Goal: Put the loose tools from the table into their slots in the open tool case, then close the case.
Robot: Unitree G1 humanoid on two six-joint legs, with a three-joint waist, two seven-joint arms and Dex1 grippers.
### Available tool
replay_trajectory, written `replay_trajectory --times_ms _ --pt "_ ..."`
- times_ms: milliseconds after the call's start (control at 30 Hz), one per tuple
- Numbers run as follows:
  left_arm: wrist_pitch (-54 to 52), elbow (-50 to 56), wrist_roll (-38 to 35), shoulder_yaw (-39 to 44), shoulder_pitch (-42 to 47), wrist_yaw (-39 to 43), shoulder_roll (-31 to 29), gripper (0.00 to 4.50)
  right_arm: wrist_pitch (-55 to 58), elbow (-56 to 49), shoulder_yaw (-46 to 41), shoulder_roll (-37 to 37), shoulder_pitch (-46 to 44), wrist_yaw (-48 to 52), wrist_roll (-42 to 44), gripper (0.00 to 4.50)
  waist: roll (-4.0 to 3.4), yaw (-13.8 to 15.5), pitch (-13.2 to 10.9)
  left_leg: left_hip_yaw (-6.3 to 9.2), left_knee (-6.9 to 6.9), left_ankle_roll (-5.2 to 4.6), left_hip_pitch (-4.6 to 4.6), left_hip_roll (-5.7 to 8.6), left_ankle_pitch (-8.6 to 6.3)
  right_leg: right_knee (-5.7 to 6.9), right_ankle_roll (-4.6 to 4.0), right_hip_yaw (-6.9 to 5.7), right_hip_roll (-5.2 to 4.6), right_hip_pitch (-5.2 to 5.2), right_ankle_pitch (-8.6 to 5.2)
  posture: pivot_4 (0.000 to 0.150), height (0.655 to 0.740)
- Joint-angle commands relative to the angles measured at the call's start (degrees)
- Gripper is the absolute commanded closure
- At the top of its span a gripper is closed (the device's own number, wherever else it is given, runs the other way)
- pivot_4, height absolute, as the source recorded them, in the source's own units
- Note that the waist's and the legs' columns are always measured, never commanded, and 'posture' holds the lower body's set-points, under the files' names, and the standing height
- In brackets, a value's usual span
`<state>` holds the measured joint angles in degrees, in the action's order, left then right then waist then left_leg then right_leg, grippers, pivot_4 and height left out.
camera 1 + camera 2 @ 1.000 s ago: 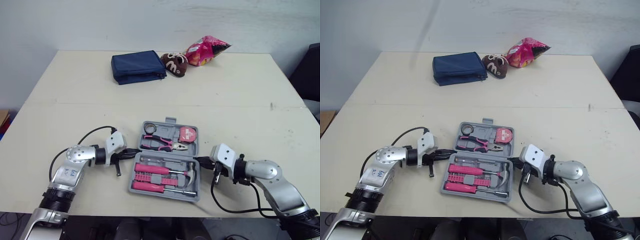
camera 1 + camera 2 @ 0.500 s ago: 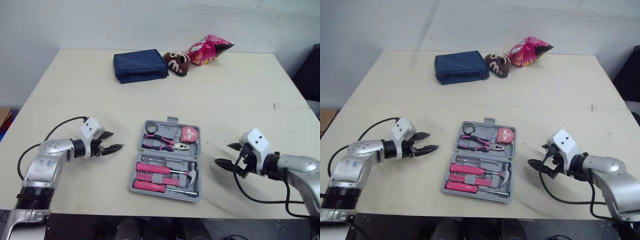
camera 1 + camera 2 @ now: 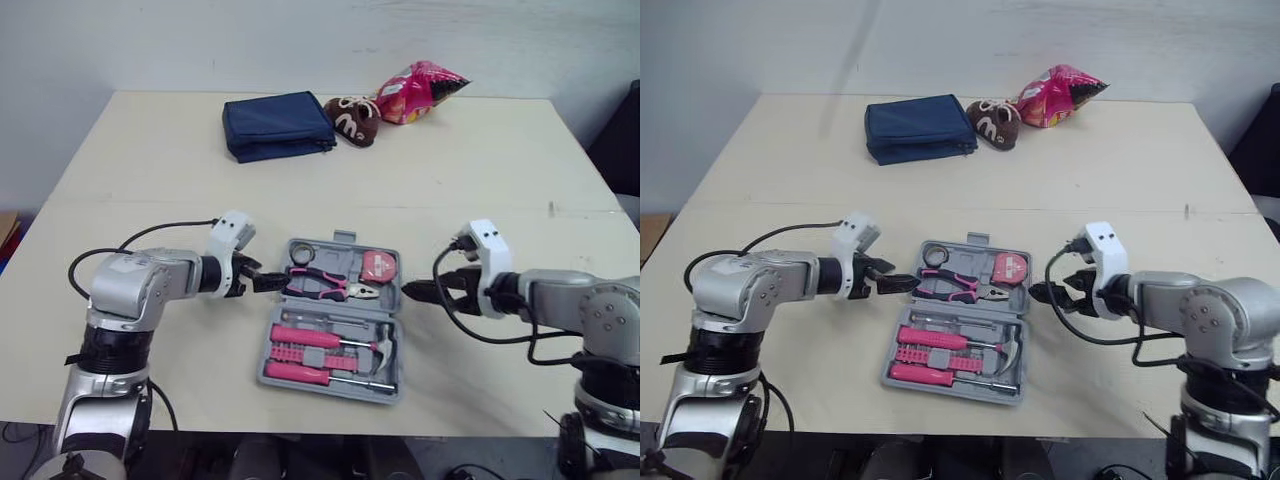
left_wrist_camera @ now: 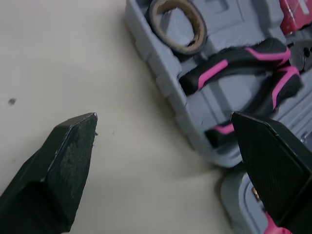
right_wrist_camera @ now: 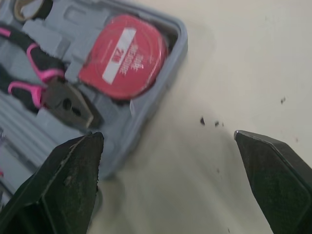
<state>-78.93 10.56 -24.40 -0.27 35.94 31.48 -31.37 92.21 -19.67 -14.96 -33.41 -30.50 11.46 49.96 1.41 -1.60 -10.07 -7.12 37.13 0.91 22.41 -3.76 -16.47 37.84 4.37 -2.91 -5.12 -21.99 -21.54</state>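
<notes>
The grey tool case [image 3: 392, 300] lies open in the middle of the table. Its far half holds a tape roll [image 3: 299, 255], pink-and-black pliers [image 3: 322, 286] and a red tape measure [image 3: 376, 266]. The near half holds a hammer [image 3: 375, 347] and pink screwdrivers [image 3: 300, 338]. My left gripper [image 3: 268, 282] is open at the far half's left edge, its fingertips [image 4: 73, 141] astride the case wall by the pliers [image 4: 243, 58]. My right gripper [image 3: 418, 288] is open just off the far half's right edge, beside the tape measure [image 5: 124, 56]. Neither holds anything.
At the table's far side lie a navy pouch [image 3: 277, 125], a brown plush shoe [image 3: 350, 117] and a pink snack bag [image 3: 420, 88]. Bare tabletop stretches to the left and right of the case.
Both grippers went from shut to open. They drew away from the near half of the case, then came back in at the sides of its far half.
</notes>
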Motion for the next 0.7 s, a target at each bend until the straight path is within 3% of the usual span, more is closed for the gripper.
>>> replay_trajectory --times_ms 33,533,633,700 --pt "-1.03 1.9 0.77 0.15 1.56 -3.05 1.07 0.07 0.29 0.55 0.32 0.92 -1.96 -7.52 5.84 0.0 0.0 0.0 0.0 0.0 0.0 0.01 0.0 0.0 0.01 0.02 0.0 0.0 0.0 -0.01 0.0 0.15 0.74" --pt "-2.17 3.91 0.75 -3.49 1.18 -8.89 2.79 0.07 0.29 6.0 4.14 5.56 -3.11 -31.02 20.27 0.0 0.0 -0.07 0.0 -0.01 -0.03 0.02 0.01 0.0 0.03 0.01 0.0 0.02 0.0 -0.02 0.0 0.15 0.74" --pt "-2.35 4.04 0.56 -3.46 1.12 -9.28 3.1 0.0 0.29 7.2 2.43 7.63 -2.99 -34.53 21.31 0.88 0.0 -0.09 0.0 -0.01 -0.03 0.03 0.0 -0.01 0.04 0.01 0.0 0.02 0.01 -0.02 0.0 0.15 0.74" --pt "-2.56 4.44 0.27 -3.4 0.82 -9.4 3.37 0.54 0.29 7.63 2.05 8.25 -3.03 -35.81 21.45 1.85 0.0 -0.08 0.0 -0.01 -0.03 0.04 0.0 -0.01 0.04 0.02 0.0 0.02 0.01 -0.03 0.0 0.15 0.74"
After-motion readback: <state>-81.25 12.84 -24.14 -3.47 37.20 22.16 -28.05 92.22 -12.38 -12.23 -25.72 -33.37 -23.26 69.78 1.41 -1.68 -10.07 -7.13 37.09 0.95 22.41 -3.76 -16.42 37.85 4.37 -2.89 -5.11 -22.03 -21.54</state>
